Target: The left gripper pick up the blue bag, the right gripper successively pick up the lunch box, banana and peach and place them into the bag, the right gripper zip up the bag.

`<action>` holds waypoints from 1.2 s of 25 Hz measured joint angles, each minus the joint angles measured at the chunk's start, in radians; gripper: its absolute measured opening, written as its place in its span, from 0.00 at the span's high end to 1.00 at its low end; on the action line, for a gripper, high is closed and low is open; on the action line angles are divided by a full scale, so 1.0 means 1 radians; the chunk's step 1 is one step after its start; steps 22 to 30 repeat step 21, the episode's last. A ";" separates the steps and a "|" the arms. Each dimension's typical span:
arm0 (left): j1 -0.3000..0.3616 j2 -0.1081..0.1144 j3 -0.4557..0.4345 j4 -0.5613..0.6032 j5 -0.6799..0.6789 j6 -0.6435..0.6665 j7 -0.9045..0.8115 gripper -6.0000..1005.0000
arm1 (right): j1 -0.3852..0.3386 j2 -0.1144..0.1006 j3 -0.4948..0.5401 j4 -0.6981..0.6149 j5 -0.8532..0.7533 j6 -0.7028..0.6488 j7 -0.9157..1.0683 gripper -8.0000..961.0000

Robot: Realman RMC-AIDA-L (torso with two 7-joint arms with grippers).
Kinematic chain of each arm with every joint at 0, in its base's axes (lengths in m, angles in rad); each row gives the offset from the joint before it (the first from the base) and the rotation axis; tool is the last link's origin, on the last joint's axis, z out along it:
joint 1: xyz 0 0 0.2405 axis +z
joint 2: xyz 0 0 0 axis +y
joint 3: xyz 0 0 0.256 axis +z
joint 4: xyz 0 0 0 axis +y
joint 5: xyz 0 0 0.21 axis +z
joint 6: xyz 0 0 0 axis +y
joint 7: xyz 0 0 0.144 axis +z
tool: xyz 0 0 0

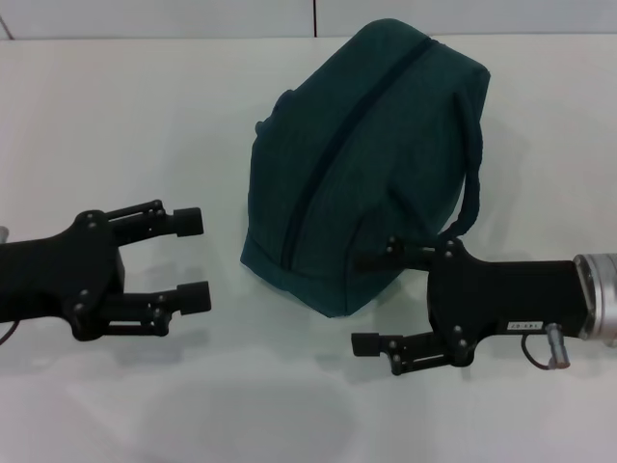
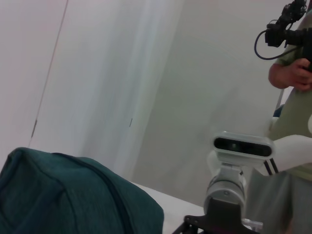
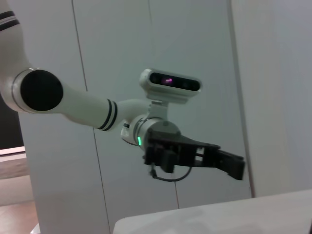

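Both arms reached in level over the table (image 1: 145, 116): left gripper (image 1: 198, 260) w/ fingers spread, apart from the blue bag (image 1: 366, 164); right gripper (image 1: 371, 301) spread too, upper finger at bag's base.

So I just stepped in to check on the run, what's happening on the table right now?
A large dark teal-blue fabric bag sits on the white table with its zip closed. The black two-fingered left gripper hangs open off to the bag's left, touching nothing. The black right gripper is open at the bag's near right corner, its upper finger up against the fabric, holding nothing. No lunch box, banana or peach is in view. In the left wrist view a person stands behind the table.
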 joint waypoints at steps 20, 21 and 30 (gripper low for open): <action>0.009 -0.009 0.002 -0.005 0.024 0.011 0.021 0.11 | 0.000 -0.007 0.017 -0.004 0.012 0.022 0.028 0.11; 0.008 -0.009 0.002 -0.005 0.024 0.011 0.021 0.11 | 0.000 -0.007 0.021 -0.004 0.011 0.021 0.030 0.11; 0.008 -0.009 0.002 -0.005 0.024 0.011 0.021 0.11 | 0.000 -0.007 0.021 -0.004 0.011 0.021 0.030 0.11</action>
